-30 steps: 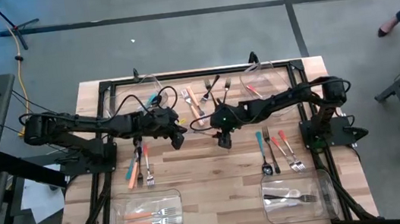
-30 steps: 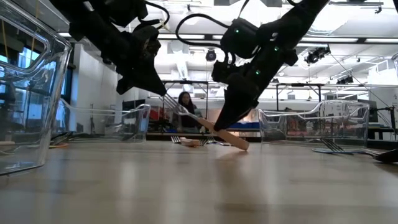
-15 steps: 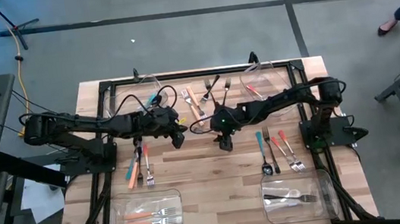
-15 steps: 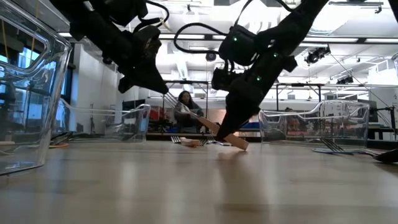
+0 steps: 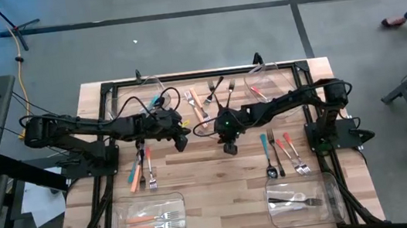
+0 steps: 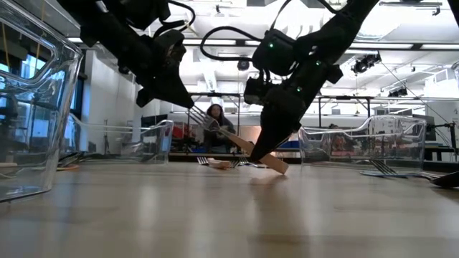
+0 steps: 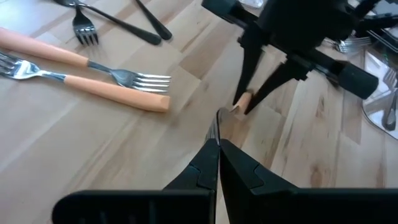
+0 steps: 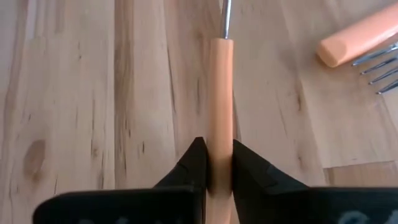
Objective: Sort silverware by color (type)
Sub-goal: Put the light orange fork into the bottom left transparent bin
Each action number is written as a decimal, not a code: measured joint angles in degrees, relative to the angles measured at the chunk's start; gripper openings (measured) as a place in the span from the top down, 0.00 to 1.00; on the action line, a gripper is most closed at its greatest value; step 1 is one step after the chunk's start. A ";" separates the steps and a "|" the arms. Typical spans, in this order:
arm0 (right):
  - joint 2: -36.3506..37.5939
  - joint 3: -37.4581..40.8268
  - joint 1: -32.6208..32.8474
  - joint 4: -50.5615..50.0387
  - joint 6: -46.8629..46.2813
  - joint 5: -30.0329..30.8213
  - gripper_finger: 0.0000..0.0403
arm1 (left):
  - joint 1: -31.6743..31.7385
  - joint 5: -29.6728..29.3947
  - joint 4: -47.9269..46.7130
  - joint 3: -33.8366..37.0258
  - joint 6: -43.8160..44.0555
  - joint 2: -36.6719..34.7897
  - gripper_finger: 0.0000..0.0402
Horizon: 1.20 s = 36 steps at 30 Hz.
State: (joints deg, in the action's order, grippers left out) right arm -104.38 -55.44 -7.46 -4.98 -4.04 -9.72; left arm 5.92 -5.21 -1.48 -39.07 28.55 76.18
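Note:
An orange-handled fork (image 6: pixel 231 137) slants through the air over the table's middle, held between both grippers. Its metal end is up at my left gripper (image 5: pixel 182 142), which is shut on it. Its orange handle (image 8: pixel 220 87) runs down to my right gripper (image 5: pixel 229 148), also shut on it. In the low view the handle's free end (image 6: pixel 278 166) is down near the tabletop; whether it touches, I cannot tell. More silverware lies on the wood in loose groups. My left gripper pinches the fork's thin metal end (image 7: pixel 215 127) between its two shut fingers, which slant down and lie along it. The fork juts out beyond the fingertips, clear of the table there. My right gripper pinches the orange handle (image 8: pixel 219 146) near its free end, one finger on each side. Its fingers (image 6: pixel 267 147) slant steeply down from above, and the handle runs on ahead between them.
Two orange-handled forks (image 7: pixel 93 78) lie just far of the held one. Forks lie at the near left (image 5: pixel 141 172) and the near right (image 5: pixel 280 153). Clear bins stand at the near left (image 5: pixel 124 225), near right (image 5: pixel 334 191), far left (image 5: pixel 120 101) and far right (image 5: pixel 280 73).
My right gripper has shut on the orange handle, with its wrist turned a little. The fork and my left gripper have kept their place.

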 joint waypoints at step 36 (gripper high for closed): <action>7.71 6.66 0.04 -17.37 2.67 -0.80 0.92 | -4.41 -1.98 -7.71 0.04 -3.35 -9.66 0.58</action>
State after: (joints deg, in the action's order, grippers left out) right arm -96.67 -48.78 -7.42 -22.35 -1.37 -10.53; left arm 1.51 -7.20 -9.19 -39.02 25.20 66.52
